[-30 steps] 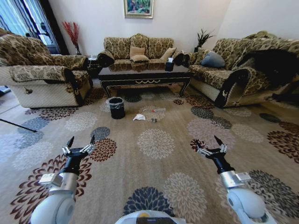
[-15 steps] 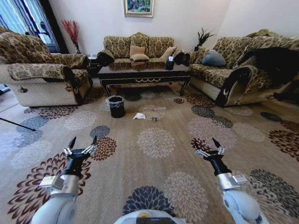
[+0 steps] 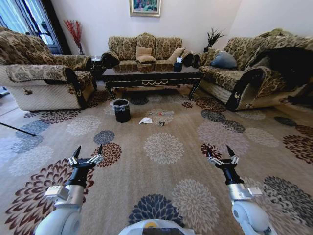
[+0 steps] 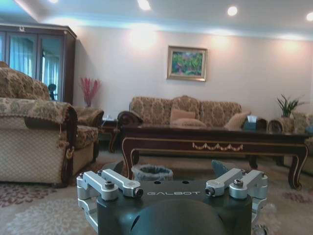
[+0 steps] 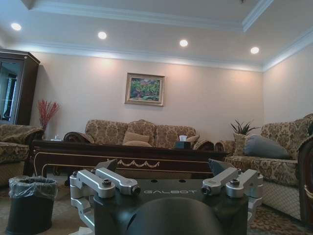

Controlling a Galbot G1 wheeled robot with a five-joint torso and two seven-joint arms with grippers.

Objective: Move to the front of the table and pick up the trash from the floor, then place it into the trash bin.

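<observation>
The dark wooden table (image 3: 151, 77) stands across the room in front of the middle sofa, also seen in the wrist views (image 4: 215, 142) (image 5: 132, 159). The black trash bin (image 3: 121, 110) with its crinkled liner sits on the carpet before it (image 4: 152, 172) (image 5: 30, 203). The trash lies right of the bin: a white tissue (image 3: 145, 121), a clear piece (image 3: 160, 114) and a tiny dark wrapper (image 3: 161, 124). My left gripper (image 3: 88, 150) and right gripper (image 3: 221, 153) hover open and empty over the carpet, well short of the trash.
Patterned sofas flank the room: one on the left (image 3: 44, 81), one at the back (image 3: 144, 51), one on the right (image 3: 259, 73). A dark tissue box (image 3: 177, 67) rests on the table. Flowered carpet (image 3: 161, 147) stretches between me and the trash.
The whole head view has shifted slightly, with the table and bin sitting a little higher. Both grippers stay open in the same pose.
</observation>
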